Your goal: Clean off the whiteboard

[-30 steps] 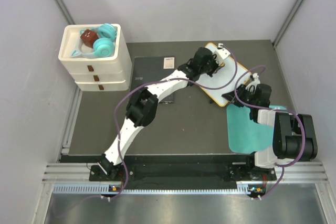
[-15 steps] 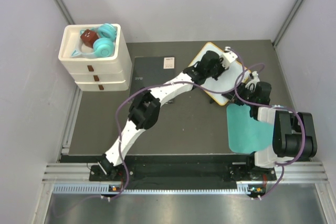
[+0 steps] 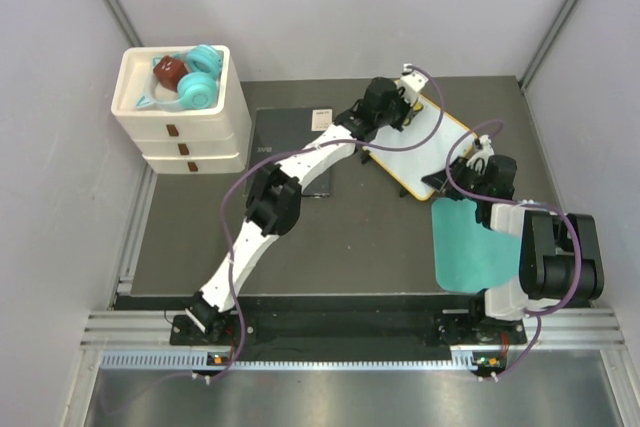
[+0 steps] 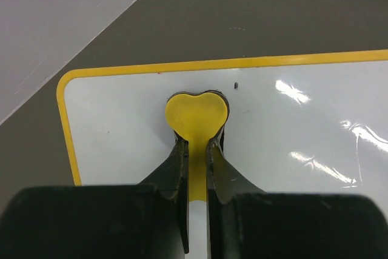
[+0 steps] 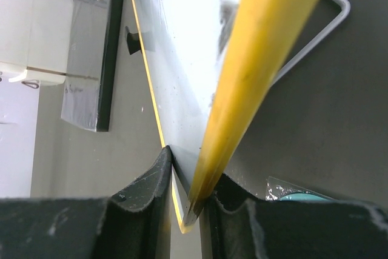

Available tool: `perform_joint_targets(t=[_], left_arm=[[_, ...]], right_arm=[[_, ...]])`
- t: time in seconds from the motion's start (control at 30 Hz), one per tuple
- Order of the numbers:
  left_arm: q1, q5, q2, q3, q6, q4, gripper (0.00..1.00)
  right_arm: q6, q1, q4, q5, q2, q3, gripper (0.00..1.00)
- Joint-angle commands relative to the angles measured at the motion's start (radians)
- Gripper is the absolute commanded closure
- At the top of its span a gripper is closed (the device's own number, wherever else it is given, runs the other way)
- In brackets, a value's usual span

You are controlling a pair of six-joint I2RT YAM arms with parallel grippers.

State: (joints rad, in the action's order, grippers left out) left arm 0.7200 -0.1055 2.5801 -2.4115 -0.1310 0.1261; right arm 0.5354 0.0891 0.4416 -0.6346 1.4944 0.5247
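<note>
Left hand (image 4: 197, 145) pinched heart eraser (image 4: 197, 112) on whiteboard (image 4: 315, 141); my right hand (image 5: 187, 173) clamped its rim. Judged best: keep it flat, overlap strokes.

In the top view, the whiteboard's (image 3: 428, 152) far corner is hidden by the left end effector (image 3: 400, 102). From the left wrist, the lower part of the yellow heart-shaped piece (image 4: 197, 112) is concealed inside that end effector, and a dark speck (image 4: 236, 85) cannot be identified.

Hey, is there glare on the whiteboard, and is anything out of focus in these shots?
Left wrist: white glare streaks cross the right half of the whiteboard; the eraser is sharp. Right wrist: the yellow rim, close to the lens, is blurred. Top view: even light, no glare on the board.
</note>
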Motion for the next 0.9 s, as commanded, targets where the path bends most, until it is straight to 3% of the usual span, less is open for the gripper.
perform_joint_targets(t=[0.0, 0.4, 0.63, 0.87], left_arm=[[-0.059, -0.075, 0.046, -0.020, 0.091, -0.028, 1.00], [0.039, -0.172, 0.045, -0.072, 0.008, -0.045, 1.00], [0.124, -0.103, 0.029, -0.070, -0.171, 0.007, 1.00], [0.078, 0.021, -0.003, 0.004, -0.136, 0.020, 1.00]], right_arm=[[-0.117, -0.051, -0.185, -0.056, 0.026, -0.035, 1.00], [-0.117, -0.051, -0.182, -0.056, 0.024, -0.037, 1.00], [-0.117, -0.051, -0.185, -0.054, 0.027, -0.035, 1.00], [-0.121, -0.051, -0.208, -0.051, 0.036, -0.011, 1.00]])
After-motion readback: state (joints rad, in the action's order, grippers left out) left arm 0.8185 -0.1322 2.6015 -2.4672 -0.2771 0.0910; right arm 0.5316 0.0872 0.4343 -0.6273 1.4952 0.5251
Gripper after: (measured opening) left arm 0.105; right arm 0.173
